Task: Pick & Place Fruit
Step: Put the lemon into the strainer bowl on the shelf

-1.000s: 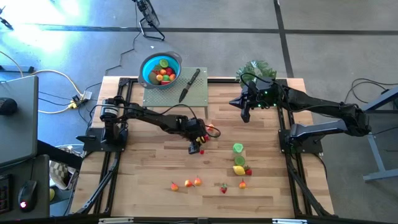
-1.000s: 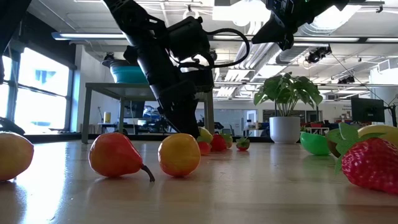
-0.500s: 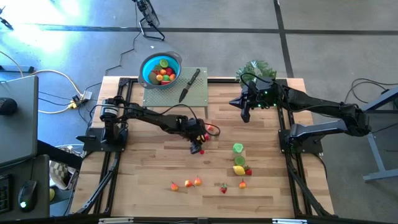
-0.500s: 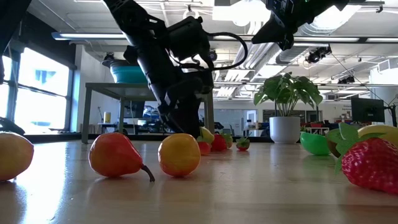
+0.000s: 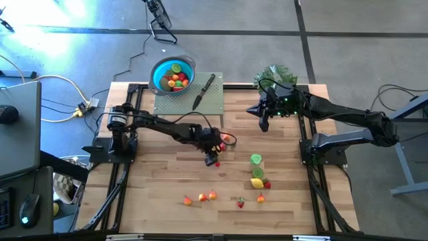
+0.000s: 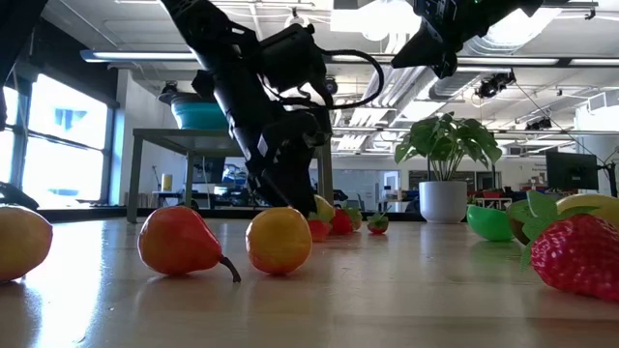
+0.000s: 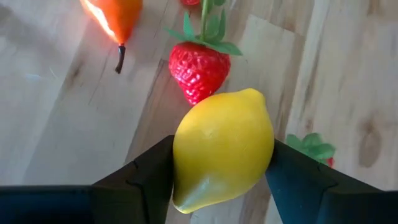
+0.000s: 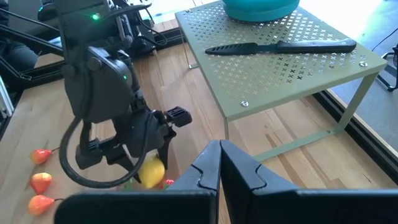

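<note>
I'm at the pick step: my left gripper (image 7: 221,180) sits low over the middle of the tabletop (image 5: 167,187), just left of centre in the high view, and its 2 fingers (image 7: 146,171) are partly open yet pressed against both sides of a yellow lemon (image 7: 222,149), so I judge the grip is made or all but made. In the left wrist view a strawberry (image 7: 199,70) lies just beyond the lemon and an orange pear (image 7: 118,15) sits in the upper left corner. I cannot tell whether the lemon is off the wood yet. The rest of the loose fruit is scattered toward the lower middle of the high view: 2 green pieces (image 5: 257,161), another lemon (image 5: 256,182) and a row of small red and orange ones (image 5: 202,197). The blue bowl (image 5: 159,67), already holding several pieces, stands at the top of the frame on the green perforated stand (image 5: 221,100) where the knife (image 5: 202,92) lies. My right gripper (image 8: 219,168) is fully closed on nothing, waiting high at the upper right near the potted plant (image 5: 273,73). Next I'd firm the hold, lift straight up clear of the strawberry, and carry up and left over the stand's edge to release above the bowl.
</note>
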Action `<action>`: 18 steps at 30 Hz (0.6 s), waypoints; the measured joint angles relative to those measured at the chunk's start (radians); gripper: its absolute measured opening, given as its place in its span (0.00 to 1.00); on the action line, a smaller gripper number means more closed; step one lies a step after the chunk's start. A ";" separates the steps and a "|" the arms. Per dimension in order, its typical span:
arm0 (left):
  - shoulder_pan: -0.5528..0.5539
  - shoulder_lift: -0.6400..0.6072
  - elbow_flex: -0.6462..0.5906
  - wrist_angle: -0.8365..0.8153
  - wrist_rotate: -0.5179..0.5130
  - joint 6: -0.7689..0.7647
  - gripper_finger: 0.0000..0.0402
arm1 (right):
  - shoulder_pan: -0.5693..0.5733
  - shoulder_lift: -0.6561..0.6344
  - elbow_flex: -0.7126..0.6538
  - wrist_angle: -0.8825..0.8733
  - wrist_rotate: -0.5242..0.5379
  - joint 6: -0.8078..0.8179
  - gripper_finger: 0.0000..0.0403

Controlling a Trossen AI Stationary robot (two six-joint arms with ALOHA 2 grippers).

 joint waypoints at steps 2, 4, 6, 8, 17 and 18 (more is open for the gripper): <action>0.000 -0.013 0.000 -0.001 0.000 -0.006 0.52 | 0.000 0.000 0.000 0.000 0.000 0.000 0.01; 0.000 -0.035 0.000 -0.007 0.000 -0.009 0.52 | 0.000 0.000 0.000 0.000 0.000 0.000 0.01; 0.000 -0.063 0.000 -0.008 -0.001 -0.027 0.52 | 0.000 0.000 0.000 0.000 0.000 0.000 0.01; 0.000 -0.096 0.001 -0.014 -0.001 -0.039 0.52 | 0.000 0.000 0.000 0.000 0.000 0.000 0.01; 0.000 -0.267 0.001 -0.057 -0.010 -0.172 0.51 | 0.000 0.000 0.000 0.000 -0.002 -0.005 0.01; 0.000 -0.287 0.000 -0.056 -0.010 -0.184 0.51 | 0.000 0.000 0.000 0.000 -0.001 -0.005 0.01</action>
